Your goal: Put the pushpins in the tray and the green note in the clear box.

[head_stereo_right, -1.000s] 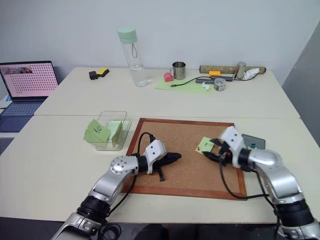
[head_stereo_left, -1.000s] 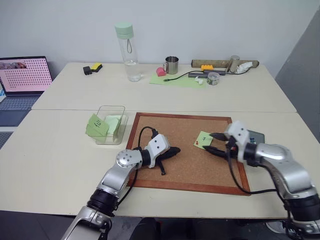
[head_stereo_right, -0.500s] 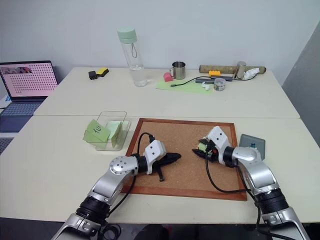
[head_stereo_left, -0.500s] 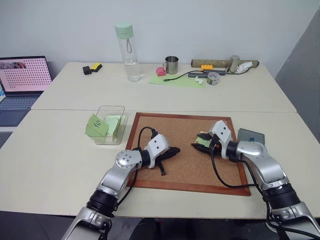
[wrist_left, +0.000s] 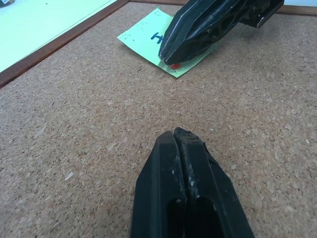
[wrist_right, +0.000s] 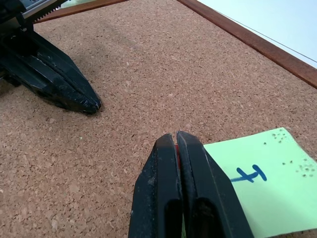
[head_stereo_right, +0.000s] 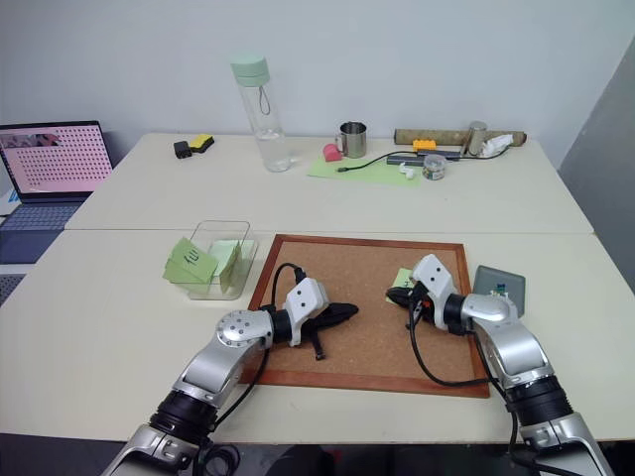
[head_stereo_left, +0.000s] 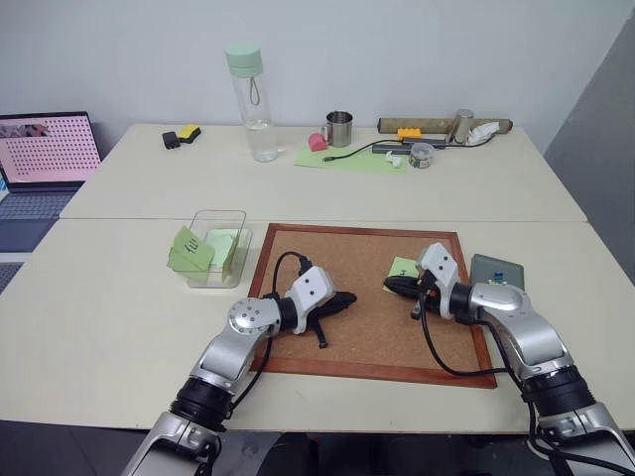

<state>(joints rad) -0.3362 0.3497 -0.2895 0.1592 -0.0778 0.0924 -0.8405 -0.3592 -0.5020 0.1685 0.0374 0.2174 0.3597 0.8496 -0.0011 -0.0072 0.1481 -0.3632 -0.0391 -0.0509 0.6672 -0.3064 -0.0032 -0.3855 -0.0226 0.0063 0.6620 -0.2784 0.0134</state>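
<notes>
Moved: right gripper [head_stereo_left: 389, 287] has closed its spread fingers on the red pushpin [wrist_left: 174, 65] at the green note [wrist_right: 257, 181].
Left gripper [head_stereo_left: 349, 297]: unmoved, pressed together on the corkboard [head_stereo_left: 362, 342].

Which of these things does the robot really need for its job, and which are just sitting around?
Needed:
- small light-green paper note marked 7
- red pushpin pinched in the right gripper
- dark grey square tray
- clear plastic box
- wood-framed corkboard

Just sitting around:
- tall clear water bottle with green cap
- metal mug
- laptop
</notes>
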